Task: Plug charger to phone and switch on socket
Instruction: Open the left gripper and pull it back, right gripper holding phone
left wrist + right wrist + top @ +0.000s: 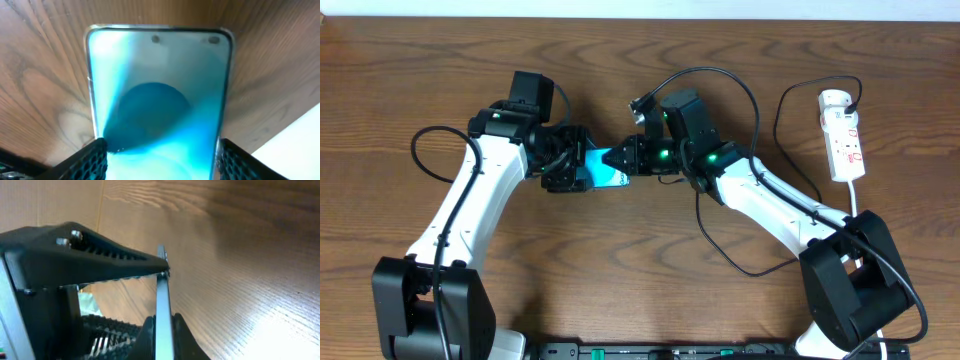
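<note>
**Overhead view.** I see the left gripper (578, 165) and the right gripper (622, 158) meeting nose to nose just above the middle of the frame, over the wooden table (620, 270). The phone (601, 175) lies between them as a small cyan patch, its left part hidden under the left gripper. The socket (842, 135) lies at the upper right edge, well apart from both grippers, and its white cord (856, 195) runs down towards the right arm's base. The charger (781, 120) is a thin black line that leaves the top of the socket, arcs left and drops towards the right arm. I cannot make out its plug tip in any view.

**Left wrist view.** The phone fills the frame with its screen facing the camera. One ribbed black finger (92, 157) sits at the lower left and the other at the lower right. Each presses a long edge of the phone, so the left gripper is clamped across the phone's width.

**Right wrist view.** The right gripper's jaws are together. A thin grey strip stands upright at the fingertips, but I cannot tell what it is, and nothing is pinched.
</note>
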